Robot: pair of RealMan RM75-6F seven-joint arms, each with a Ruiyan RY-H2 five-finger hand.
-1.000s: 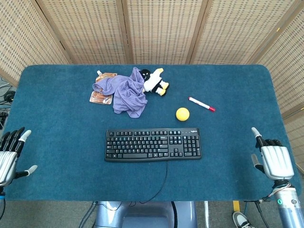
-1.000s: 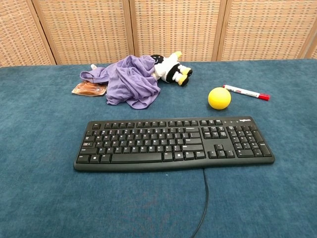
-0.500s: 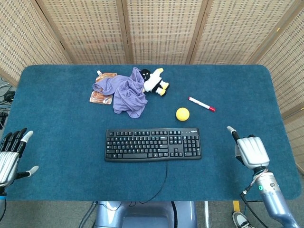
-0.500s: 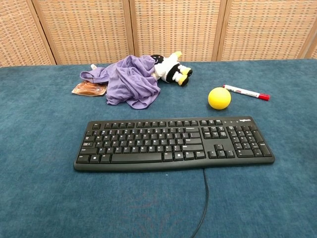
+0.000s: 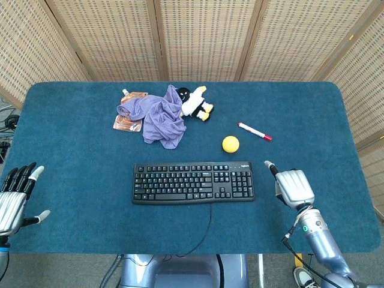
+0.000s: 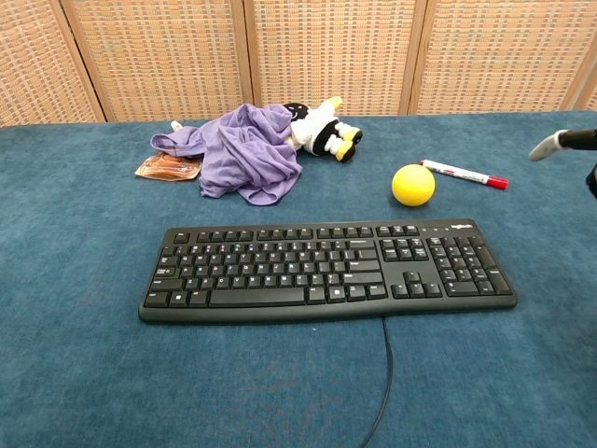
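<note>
Right hand (image 5: 294,188): silver-backed, seen from above with a pale-tipped finger pointing away from the robot; it is holding nothing, but how far the remaining fingers are spreading cannot be told. It is hovering just beside the right end of the keyboard (image 5: 193,182), apart from it. In the chest view only a fingertip is showing at the right edge.

Keyboard: flat black plastic rectangle with rows of small keys, lying square to the near tabletop edge, just left of the right hand; a thin black cable (image 5: 207,231) is trailing off the near edge.

Ball (image 5: 230,144): smooth yellow sphere, sitting beyond the right hand and slightly left, near the keyboard's far right corner.

Marker (image 5: 254,131): slim white barrel with red cap, lying at a slant beyond the right hand, just past the ball.

Cloth (image 5: 157,117): crumpled lilac fabric, heaped far beyond and left of the right hand, partly covering an orange foil pouch (image 5: 129,122) and touching a black, white and yellow plush toy (image 5: 195,103).

Left hand (image 5: 15,199): metallic, dark fingers spread wide and holding nothing, hanging at the near left tabletop edge, well apart from everything.

Tabletop (image 5: 78,156): teal carpet-like pile with rounded corners; open cloth is lying between each hand and the keyboard and along the right side. Woven cane screens (image 5: 204,36) are standing behind.
</note>
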